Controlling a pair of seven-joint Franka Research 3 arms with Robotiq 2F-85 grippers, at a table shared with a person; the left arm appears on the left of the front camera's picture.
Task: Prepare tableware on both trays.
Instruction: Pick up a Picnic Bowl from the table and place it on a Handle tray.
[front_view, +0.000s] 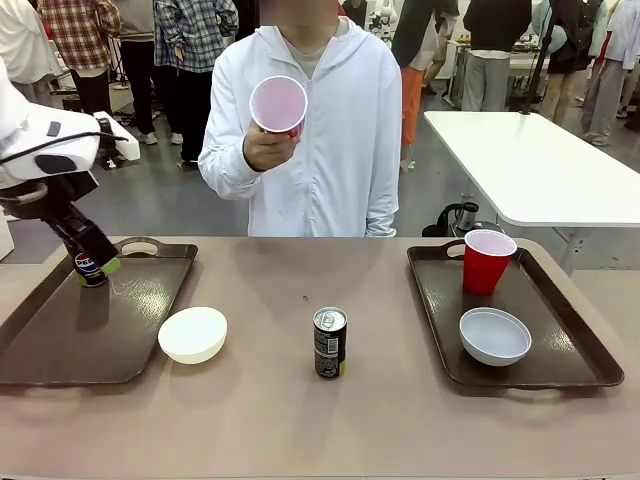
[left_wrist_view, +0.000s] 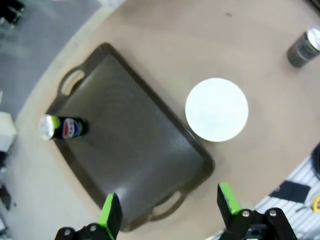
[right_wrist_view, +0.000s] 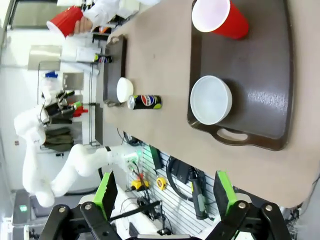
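My left gripper (front_view: 96, 258) (left_wrist_view: 170, 212) hangs open, high above the left tray (front_view: 100, 320) (left_wrist_view: 130, 150). A dark can (front_view: 88, 270) (left_wrist_view: 62, 127) stands in that tray's far corner, apart from the fingers. The white bowl (front_view: 193, 333) (left_wrist_view: 216, 109) sits on the table beside this tray. A second can (front_view: 330, 342) (right_wrist_view: 145, 102) stands mid-table. On the right tray (front_view: 540, 300) (right_wrist_view: 265, 75) are a red cup (front_view: 487, 260) (right_wrist_view: 220, 17) and a pale grey bowl (front_view: 494, 335) (right_wrist_view: 211, 99). My right gripper (right_wrist_view: 165, 192) is open, off the table's near edge. The person holds another red cup (front_view: 278, 105).
The person stands at the far side of the table, behind its middle. A white table (front_view: 540, 170) stands behind on the right. Bare tabletop lies between the trays, around the middle can.
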